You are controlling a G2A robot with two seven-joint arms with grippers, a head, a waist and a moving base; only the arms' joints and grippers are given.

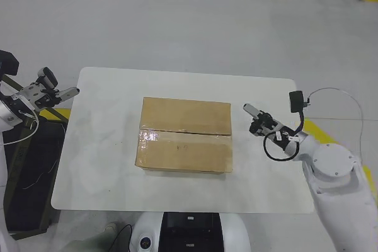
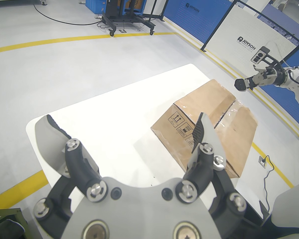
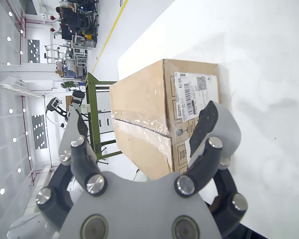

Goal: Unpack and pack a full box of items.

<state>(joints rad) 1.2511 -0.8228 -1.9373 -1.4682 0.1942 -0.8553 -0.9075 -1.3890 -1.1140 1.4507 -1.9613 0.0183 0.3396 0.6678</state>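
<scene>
A brown cardboard box [image 1: 185, 134] lies in the middle of the white table [image 1: 107, 164], its top flaps closed and taped along the centre seam. The same box [image 2: 209, 123] appears in the left wrist view, and in the right wrist view the box [image 3: 149, 115] shows a white label on its end face. My left gripper [image 1: 63, 92] hangs open beside the table's far left corner, well clear of the box. My right gripper [image 1: 252, 113] stands open just off the box's right end, with nothing between its fingers. In their own views, left gripper [image 2: 124, 128] and right gripper [image 3: 144, 118] are both empty.
A dark cart with a green frame [image 1: 25, 183] stands off the table's left side. Yellow floor lines [image 1: 315, 129] run past both sides. Bare table surrounds the box on every side, widest at the left and the right.
</scene>
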